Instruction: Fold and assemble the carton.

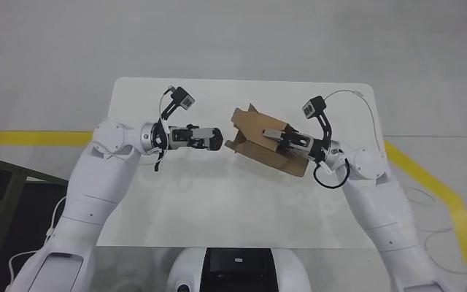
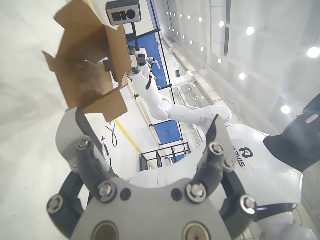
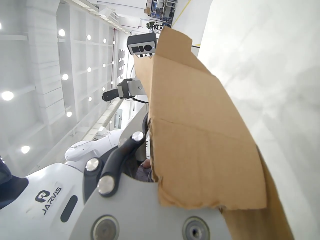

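The right gripper (image 1: 277, 136) is clamped on one wall of the brown cardboard carton (image 1: 252, 150), with one finger (image 2: 108, 65) inside the box (seen from the left wrist camera). The carton lies on its side over the white table (image 1: 219, 212), its flaps splayed at the end away from this gripper. Facing that open end, near but not touching, the left gripper (image 2: 145, 116) has its fingers spread apart, holding nothing.

Brown carton (image 1: 252, 146), end flaps splayed open, tilted, right of table (image 1: 146, 212) centre.
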`<action>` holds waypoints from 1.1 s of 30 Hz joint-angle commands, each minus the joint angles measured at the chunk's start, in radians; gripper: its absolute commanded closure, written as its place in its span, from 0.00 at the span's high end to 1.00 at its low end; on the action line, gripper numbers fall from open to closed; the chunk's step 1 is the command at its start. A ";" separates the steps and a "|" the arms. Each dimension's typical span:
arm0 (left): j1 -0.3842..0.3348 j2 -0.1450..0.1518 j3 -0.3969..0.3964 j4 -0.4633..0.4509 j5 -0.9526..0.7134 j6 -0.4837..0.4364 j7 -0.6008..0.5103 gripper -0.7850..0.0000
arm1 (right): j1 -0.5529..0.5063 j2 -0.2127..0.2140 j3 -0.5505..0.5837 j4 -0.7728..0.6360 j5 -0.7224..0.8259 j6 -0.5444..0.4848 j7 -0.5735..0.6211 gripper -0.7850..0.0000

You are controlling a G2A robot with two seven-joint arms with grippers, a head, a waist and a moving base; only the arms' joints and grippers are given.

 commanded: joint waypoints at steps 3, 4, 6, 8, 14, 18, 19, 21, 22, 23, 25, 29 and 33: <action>0.010 0.005 -0.011 0.002 0.032 -0.007 0.023 1.00 | 0.001 0.004 0.016 -0.003 0.031 0.007 0.039 0.00; 0.011 0.006 -0.011 0.004 0.046 -0.014 0.029 1.00 | 0.001 0.005 0.020 -0.005 0.042 0.010 0.051 0.00; 0.011 0.006 -0.006 0.013 0.080 -0.030 0.045 1.00 | 0.003 0.008 0.028 -0.009 0.051 0.019 0.072 0.00; 0.011 0.004 0.004 0.022 0.086 -0.049 0.050 1.00 | 0.004 0.010 0.035 -0.016 0.066 0.025 0.090 0.00; 0.013 -0.001 0.017 0.059 0.112 -0.199 0.090 1.00 | 0.013 0.015 0.046 -0.023 0.080 0.052 0.122 0.00; 0.009 -0.002 0.022 0.070 0.111 -0.207 0.086 1.00 | 0.019 0.016 0.040 -0.021 0.068 0.066 0.107 0.00; 0.009 -0.002 0.022 0.070 0.111 -0.207 0.086 1.00 | 0.019 0.016 0.040 -0.021 0.068 0.066 0.107 0.00; 0.009 -0.002 0.022 0.070 0.111 -0.207 0.086 1.00 | 0.019 0.016 0.040 -0.021 0.068 0.066 0.107 0.00; 0.009 -0.002 0.022 0.070 0.111 -0.207 0.086 1.00 | 0.019 0.016 0.040 -0.021 0.068 0.066 0.107 0.00; 0.009 -0.002 0.022 0.070 0.111 -0.207 0.086 1.00 | 0.019 0.016 0.040 -0.021 0.068 0.066 0.107 0.00; 0.009 -0.002 0.022 0.070 0.111 -0.207 0.086 1.00 | 0.019 0.016 0.040 -0.021 0.068 0.066 0.107 0.00; 0.019 0.001 0.014 0.040 0.197 -0.212 0.161 1.00 | 0.019 0.016 0.040 -0.021 0.068 0.066 0.107 0.00; 0.036 0.004 0.004 0.018 0.309 -0.292 0.262 1.00 | 0.019 0.016 0.040 -0.021 0.068 0.066 0.107 0.00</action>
